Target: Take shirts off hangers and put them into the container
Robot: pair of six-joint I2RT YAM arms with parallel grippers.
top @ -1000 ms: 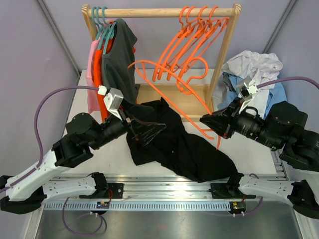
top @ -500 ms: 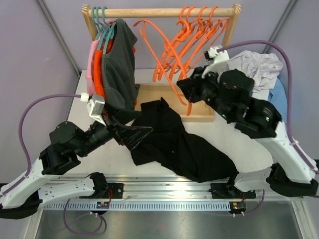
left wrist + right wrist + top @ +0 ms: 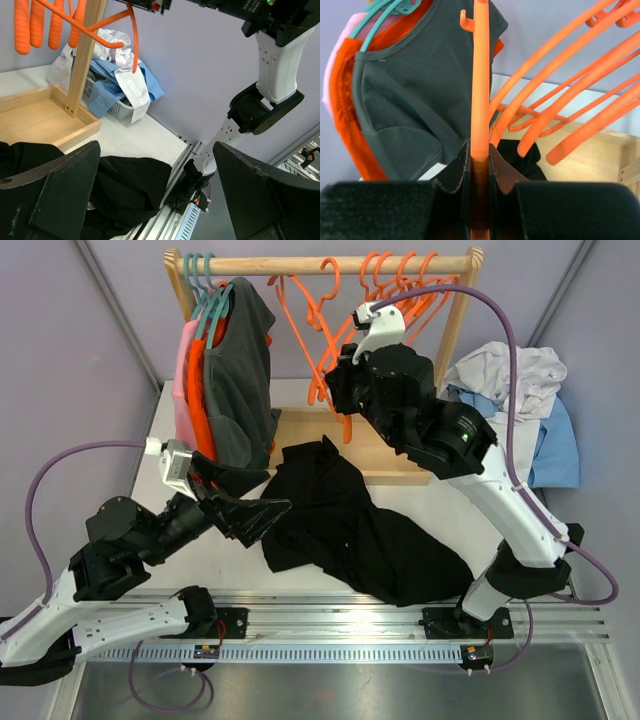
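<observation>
Above the desk (image 3: 225, 565), the right claw (image 3: 340, 390) gripped one bare orange hanger (image 3: 300, 322) beside the rail (image 3: 270, 264), where three shirts (image 3: 240, 370) hung. One black shirt (image 3: 350, 530) lay mid-desk. At the left wrist, the left claw (image 3: 157, 195) gaped empty, with one basket (image 3: 116, 106) by the desk's far right corner. At the right wrist, hooking the pinched hanger seemed next, then binning the black shirt.

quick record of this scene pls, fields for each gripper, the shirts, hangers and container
left gripper: open, holding nothing, raised high above the table
right gripper: shut on an orange hanger, raised near the wooden rail
black shirt: off any hanger, spread on the table
hung shirts: dark grey shirt, orange shirt, pink shirt, on teal hangers
empty orange hangers: bunched toward the rail's right end
container: far right, white shirt and light blue shirt heaped in it
</observation>
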